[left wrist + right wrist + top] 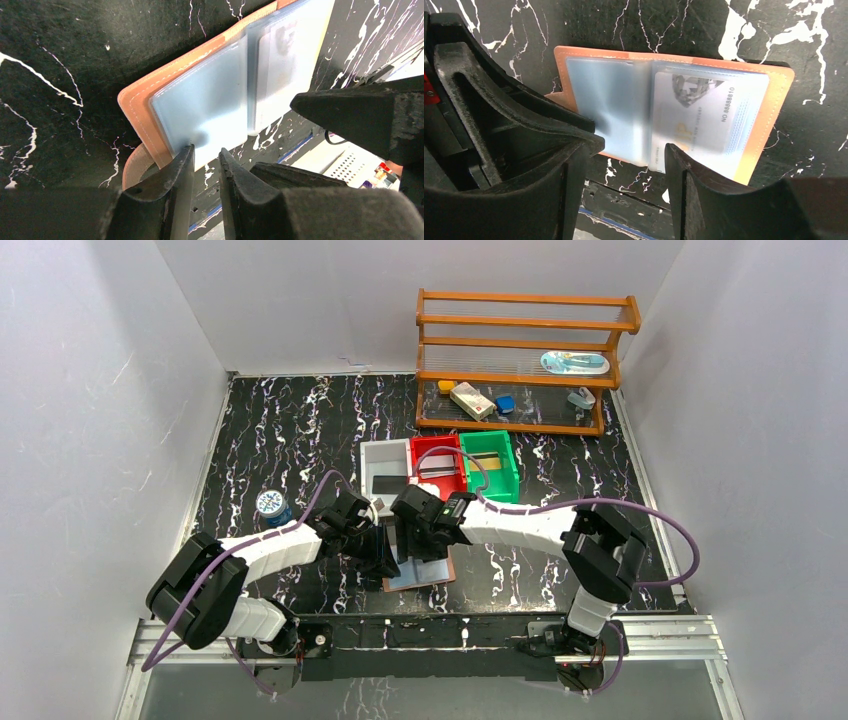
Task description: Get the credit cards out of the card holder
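The card holder (425, 575) lies open and flat on the black marble table by its front edge. It is tan leather with light blue sleeves (614, 110). A pale credit card (694, 117) with a printed number sits in the right-hand sleeve, and shows again in the left wrist view (282, 55). My left gripper (206, 150) has its fingertips a narrow gap apart at the near edge of the left sleeve (205, 100), and the sleeve's edge shows in the gap with table below it. My right gripper (626, 155) is open over the holder's near edge by the fold, with one fingertip (674, 155) in front of the card's sleeve.
White (372, 462), red (438, 442) and green (510, 462) bins stand in a row just beyond the holder, with flat things in them. A wooden rack (520, 340) with small items fills the back right. A blue-lidded jar (270, 505) stands at the left. The holder's strap tab (132, 167) curls beside my left finger.
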You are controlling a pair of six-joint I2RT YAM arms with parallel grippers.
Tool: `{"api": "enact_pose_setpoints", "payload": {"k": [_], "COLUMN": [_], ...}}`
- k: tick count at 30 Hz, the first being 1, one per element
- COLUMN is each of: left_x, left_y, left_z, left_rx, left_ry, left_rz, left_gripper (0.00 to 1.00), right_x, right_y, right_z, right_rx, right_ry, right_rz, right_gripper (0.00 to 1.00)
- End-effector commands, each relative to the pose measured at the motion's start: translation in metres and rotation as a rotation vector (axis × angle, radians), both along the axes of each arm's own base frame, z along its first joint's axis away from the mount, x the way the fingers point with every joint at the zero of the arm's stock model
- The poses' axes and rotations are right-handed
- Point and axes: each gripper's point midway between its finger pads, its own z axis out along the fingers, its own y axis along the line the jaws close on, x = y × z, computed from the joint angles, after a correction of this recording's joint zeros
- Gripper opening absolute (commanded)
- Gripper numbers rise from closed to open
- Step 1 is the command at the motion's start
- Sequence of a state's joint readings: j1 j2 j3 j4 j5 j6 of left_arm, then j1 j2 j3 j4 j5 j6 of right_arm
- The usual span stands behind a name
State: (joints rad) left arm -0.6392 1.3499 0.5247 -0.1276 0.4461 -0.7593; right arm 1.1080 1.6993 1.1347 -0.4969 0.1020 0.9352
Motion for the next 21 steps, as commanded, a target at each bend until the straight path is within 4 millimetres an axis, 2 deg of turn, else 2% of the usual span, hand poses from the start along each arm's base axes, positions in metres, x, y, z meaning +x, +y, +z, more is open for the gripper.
{"api": "enact_pose_setpoints", "payload": {"k": [1,4,6,17,21], "left_x": [-0.004,-0.004,-0.004,-0.004,-0.004], "left_y": [0.005,0.006,0.006,0.005,0.005], "left_z": [-0.005,-0.005,-0.005,-0.005,-0.005], "left_rx": [0.035,0.035,0.036,0.036,0.038], "left_ry": [0.014,0.013,0.013,0.013,0.016], "left_rz": [-0.007,-0.007,-0.007,-0.008,-0.009], "left_gripper": [0.24,0.24,0.24,0.24,0.24], "right_x": [0.009,0.016,0.017,0.008,0.004], "right_y": [-0.009,-0.029,-0.034,-0.032,-0.038], "right_z": [0.011,0.006,0.004,-0.017,-0.035], "right_rx": [-0.014,-0.11,-0.144,-0.169,-0.215], "right_ry": [-0.055,-0.083,-0.086,-0.027,-0.003], "right_rz": [-0.049,-0.089,-0.094,-0.062,-0.059], "right_gripper": [0.67,0.7,0.72,0.73,0.74]}}
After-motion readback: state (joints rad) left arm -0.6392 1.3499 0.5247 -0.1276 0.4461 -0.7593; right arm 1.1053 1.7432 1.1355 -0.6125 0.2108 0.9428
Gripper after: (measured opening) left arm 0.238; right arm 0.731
